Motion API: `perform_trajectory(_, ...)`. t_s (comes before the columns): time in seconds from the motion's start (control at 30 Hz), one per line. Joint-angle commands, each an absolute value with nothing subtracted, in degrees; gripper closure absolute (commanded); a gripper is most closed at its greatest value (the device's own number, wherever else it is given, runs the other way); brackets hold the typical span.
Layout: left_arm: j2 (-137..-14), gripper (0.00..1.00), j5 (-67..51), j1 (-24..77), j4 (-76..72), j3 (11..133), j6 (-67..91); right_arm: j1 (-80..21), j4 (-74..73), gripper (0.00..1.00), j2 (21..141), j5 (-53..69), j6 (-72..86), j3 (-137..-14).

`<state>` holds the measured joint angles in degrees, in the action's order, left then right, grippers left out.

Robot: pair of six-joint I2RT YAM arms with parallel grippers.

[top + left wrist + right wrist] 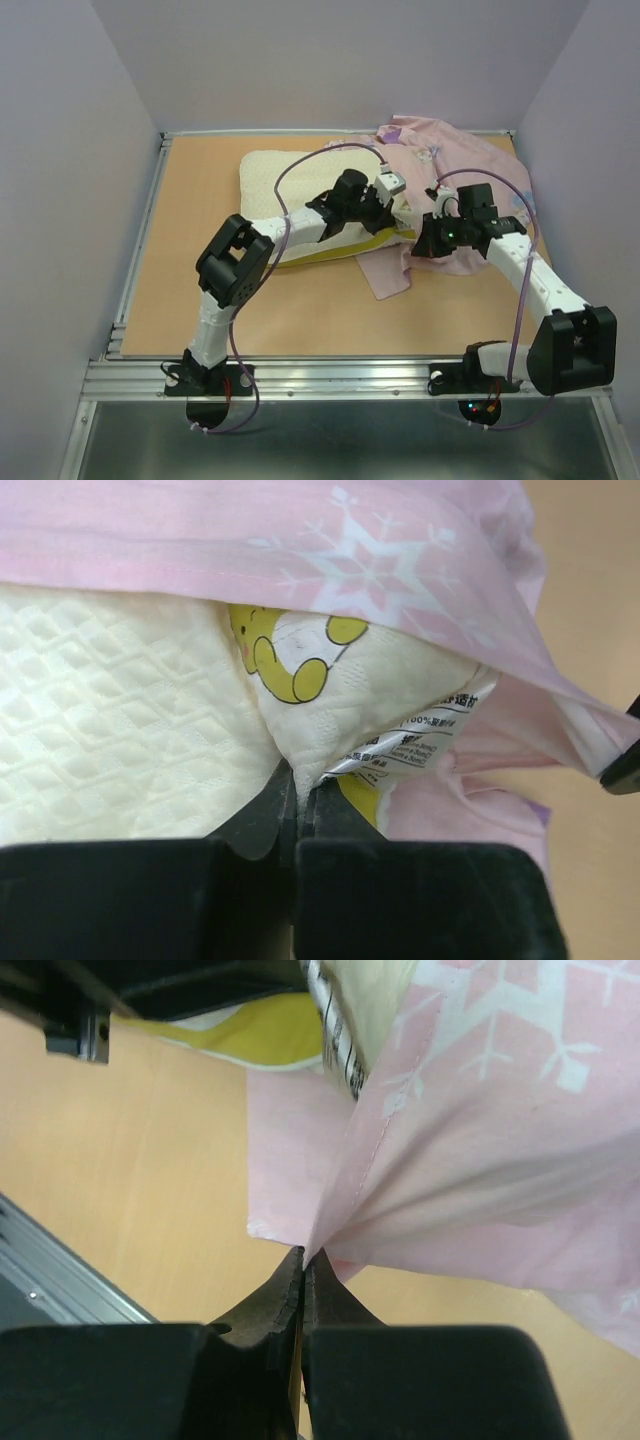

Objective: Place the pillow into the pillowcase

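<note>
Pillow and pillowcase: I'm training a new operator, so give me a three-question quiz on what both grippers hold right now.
1. True or false: the left gripper is shut on a corner of the pillow.
2. The right gripper pinches: A) the pillow's label, B) an edge of the pillowcase, C) nothing.
3. Is the pillow fully inside the pillowcase?
Key: 1 true. 2 B. 3 No; in the top view most of it lies uncovered on the table.
</note>
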<state>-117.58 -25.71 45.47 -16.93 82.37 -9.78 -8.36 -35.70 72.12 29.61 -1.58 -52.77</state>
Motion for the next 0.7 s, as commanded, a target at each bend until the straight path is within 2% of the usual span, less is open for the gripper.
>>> perform_trajectory(0.0,-113.2,1.0,-30.8,45.2,-21.5,87.0,6.6,-8.9,-37.1,1.0,71.6,40.3,-0.9,-57.7)
perform_trajectory(0.2,-116.4,1.0,-25.0,49.4,-18.8,90.4,8.5,-8.9,-35.5,1.0,72.2,45.5,4.3,-63.3)
perform_trajectory(0.33,-123.3,1.0,-23.3,49.0,-17.7,94.7,16.8,-9.0,-35.2,1.0,71.7,49.4,7.6,-64.4)
perform_trajectory(0.47,-128.2,1.0,-21.8,47.6,-14.3,96.0,21.3,-9.0,-35.2,0.99,69.9,46.7,8.1,-60.9)
perform_trajectory(0.57,-127.7,1.0,-23.5,45.8,-12.7,92.2,21.6,-8.9,-35.2,1.0,69.2,41.3,9.0,-59.4)
perform_trajectory(0.6,-127.2,0.9,-25.5,44.8,-12.7,90.8,21.3,-8.9,-35.2,0.99,69.1,39.7,9.1,-58.5)
perform_trajectory(0.63,-125.7,0.6,-26.5,44.5,-12.5,87.9,20.0,-8.9,-35.2,0.96,69.2,37.2,9.0,-58.0)
perform_trajectory(0.67,-124.7,0.47,-27.4,44.0,-12.4,86.2,19.5,-8.8,-35.2,0.93,69.3,36.0,8.8,-57.7)
